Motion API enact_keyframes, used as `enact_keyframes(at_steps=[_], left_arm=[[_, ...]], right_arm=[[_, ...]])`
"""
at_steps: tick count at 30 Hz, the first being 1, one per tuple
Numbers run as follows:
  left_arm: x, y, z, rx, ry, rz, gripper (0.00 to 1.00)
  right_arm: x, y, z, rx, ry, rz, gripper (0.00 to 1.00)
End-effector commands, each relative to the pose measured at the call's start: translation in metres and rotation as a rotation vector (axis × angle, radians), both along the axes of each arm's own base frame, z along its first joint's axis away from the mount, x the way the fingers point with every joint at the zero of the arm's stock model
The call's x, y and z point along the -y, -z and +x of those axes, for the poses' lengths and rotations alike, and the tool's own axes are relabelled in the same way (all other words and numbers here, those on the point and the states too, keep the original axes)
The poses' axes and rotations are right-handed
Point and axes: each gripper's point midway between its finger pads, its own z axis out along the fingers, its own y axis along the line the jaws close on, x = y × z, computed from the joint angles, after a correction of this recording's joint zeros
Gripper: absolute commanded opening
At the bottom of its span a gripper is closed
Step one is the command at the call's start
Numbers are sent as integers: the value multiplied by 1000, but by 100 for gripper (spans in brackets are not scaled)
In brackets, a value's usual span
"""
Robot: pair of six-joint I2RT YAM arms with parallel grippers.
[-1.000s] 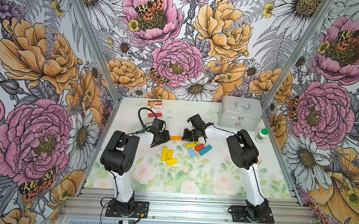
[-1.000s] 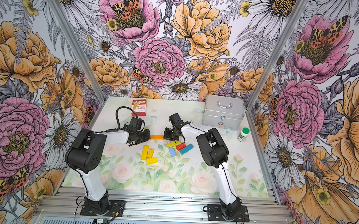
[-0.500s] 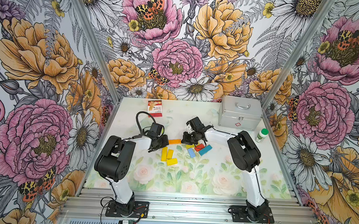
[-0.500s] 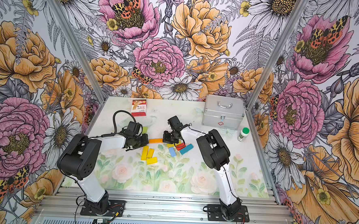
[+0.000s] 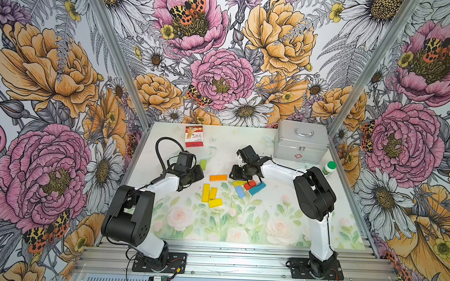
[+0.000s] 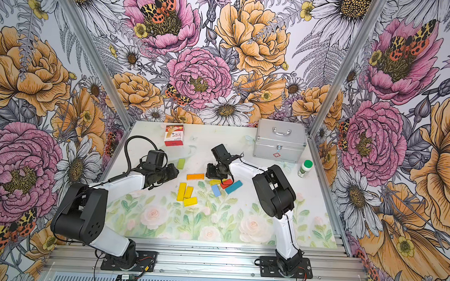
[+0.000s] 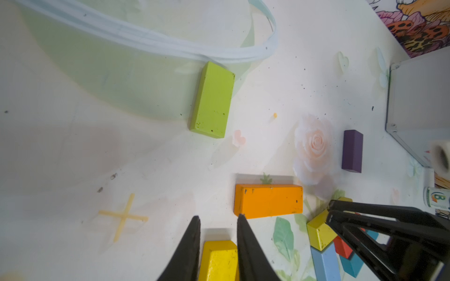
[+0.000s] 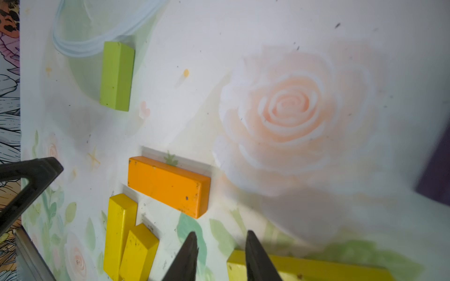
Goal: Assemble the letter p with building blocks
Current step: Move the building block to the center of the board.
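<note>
The building blocks lie mid-table. An orange block (image 5: pixel 218 177) lies crosswise above three yellow ones (image 5: pixel 205 192). To their right, yellow (image 5: pixel 238 183), red (image 5: pixel 250 185), light blue (image 5: pixel 240 192) and teal (image 5: pixel 257 188) blocks are bunched together. A green block (image 5: pixel 203 164) lies apart at the back. The left wrist view shows a purple block (image 7: pixel 352 150). My left gripper (image 5: pixel 198 172) (image 7: pixel 219 217) is open, its fingers straddling the end of a yellow block (image 7: pixel 219 258). My right gripper (image 5: pixel 236 174) (image 8: pixel 221 234) is open over bare table, one finger by a yellow block's end (image 8: pixel 292 267).
A red-and-white card box (image 5: pixel 194 136) stands at the back. A metal case (image 5: pixel 301 145) sits at the back right, a green-capped white bottle (image 5: pixel 329 167) beside it. A clear plastic rim (image 7: pixel 170 46) lies next to the green block.
The grippers have drawn apart, away from the orange block, and their jaws have parted. The orange block has moved slightly toward the front; the others have not moved.
</note>
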Motion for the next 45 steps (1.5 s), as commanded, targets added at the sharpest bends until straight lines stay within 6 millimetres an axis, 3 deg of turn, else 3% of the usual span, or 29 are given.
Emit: enact_keyframes(at_steps=[1,5,10,11,18,24,28,45], left_arm=[[-10,-3,-8,18,-40,10,34],[-16,-5,-20,16,-63,8,39],[-27,-6,-36,25,-116,-35,46],[-29,-7,-39,31,-124,-46,49],[-37,-11,-48,46,-139,-99,57],[-39,-8,-49,42,-132,-109,57],[-41,-7,-47,50,-128,-115,56],[-49,1,-40,40,-116,-124,55]], right_arm=[[-15,-44,-9,127,-85,22,50],[-30,-49,-33,110,-136,9,62],[-37,-30,-57,48,-127,-93,63],[-46,-26,-69,38,-138,-98,63],[-65,-2,-87,0,-108,-183,71],[-66,11,-83,-10,-38,-237,71],[-62,18,-79,-19,-1,-263,64],[-87,37,-76,-58,4,-244,52]])
